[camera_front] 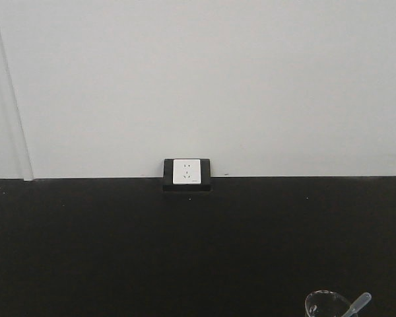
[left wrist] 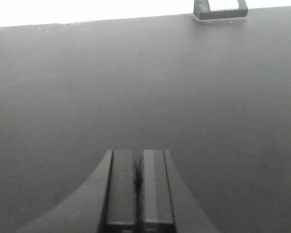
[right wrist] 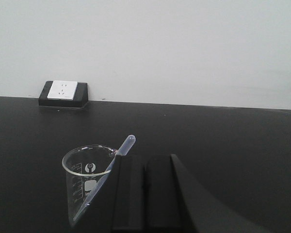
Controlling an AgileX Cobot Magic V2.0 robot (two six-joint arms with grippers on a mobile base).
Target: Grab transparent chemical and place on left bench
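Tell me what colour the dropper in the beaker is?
Colourless and see-through; the dropper shows best in the right wrist view.

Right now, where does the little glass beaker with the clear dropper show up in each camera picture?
Front view: the glass beaker is at the bottom edge, right of centre, mostly cropped.
Left wrist view: not in it; mostly black bench ahead of the left gripper.
Right wrist view: lower left, just left of the right gripper.
Shared landmark: the white wall socket, at the bench's back edge in all three.
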